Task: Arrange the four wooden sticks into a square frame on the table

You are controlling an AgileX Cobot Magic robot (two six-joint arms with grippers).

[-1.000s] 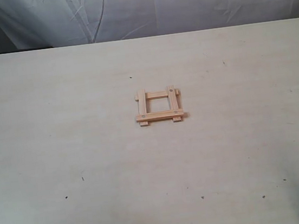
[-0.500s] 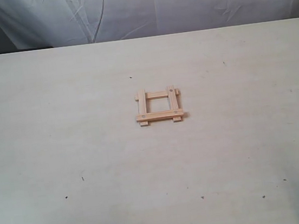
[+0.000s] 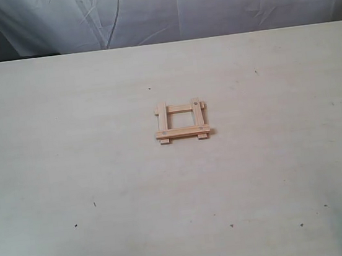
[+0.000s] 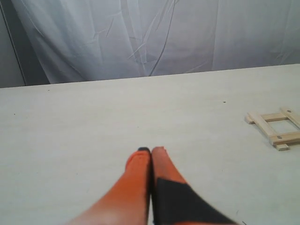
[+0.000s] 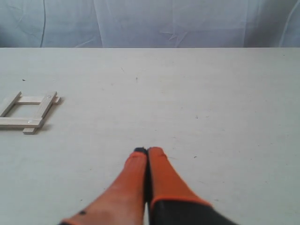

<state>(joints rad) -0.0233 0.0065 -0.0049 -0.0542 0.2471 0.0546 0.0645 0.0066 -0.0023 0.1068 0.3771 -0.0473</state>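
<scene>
Ext. view: square frame [image 3: 183,132] sits approx. centre of the counter [image 3: 67,147], a hair toward 1 o'clock from mid-picture. It is built from four wooden sticks, pale light-brown, flat, similar length. 6 o'clock stick [image 3: 183,132] runs across and lies over the lower ends of the 9 o'clock stick [image 3: 162,121] and 3 o'clock stick [image 3: 199,116]; both their tips poke out just past it toward 6. 12 o'clock stick [image 3: 180,108] closes the far side; can't tell whether it lies over or under the two side sticks. Inside the square, bare counter shows. Small dark holes [image 3: 196,104] mark stick ends at the 1, 5 and 7 o'clock corners; too small to read as anything more. All four sticks touch at the corners, ends sticking out slightly.

Counter is off-white w/ a few dark specks [image 3: 94,204], mostly toward 7 and 5 o'clock. Wrinkled grey-white cloth backdrop [image 3: 206,5] hangs behind the far edge at 12.

Left wrist view: left claw [image 4: 150,152] has orange fingers pressed together tip to tip, nothing pinched, over bare counter; the frame [image 4: 263,127] lies well apart from it.

Right wrist view: right claw [image 5: 147,152] likewise has orange fingers pressed together, nothing between them; the frame [image 5: 46,105] is well apart from it.
</scene>
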